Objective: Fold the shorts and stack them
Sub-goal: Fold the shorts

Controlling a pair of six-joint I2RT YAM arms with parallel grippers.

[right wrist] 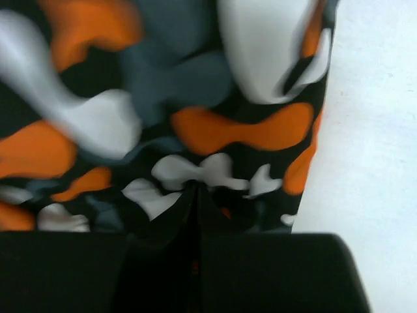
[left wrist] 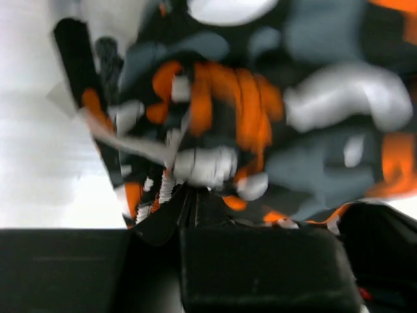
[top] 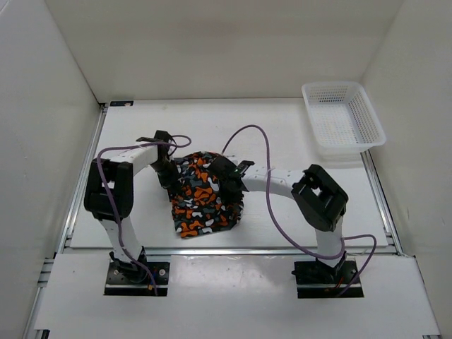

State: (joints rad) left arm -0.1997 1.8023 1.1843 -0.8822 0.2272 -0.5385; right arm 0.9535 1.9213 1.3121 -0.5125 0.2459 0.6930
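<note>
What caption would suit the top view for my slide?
The left hand and right hand each pinch the shorts at the sides; a white basket sits in the far right corner.

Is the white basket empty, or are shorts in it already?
Empty: the basket shows only bare mesh; the shorts lie out on the table.

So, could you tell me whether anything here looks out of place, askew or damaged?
Nothing stands out. The shorts lie rumpled mid-table, with the left gripper and right gripper each pinching the cloth. The basket sits upright at the far right.
</note>
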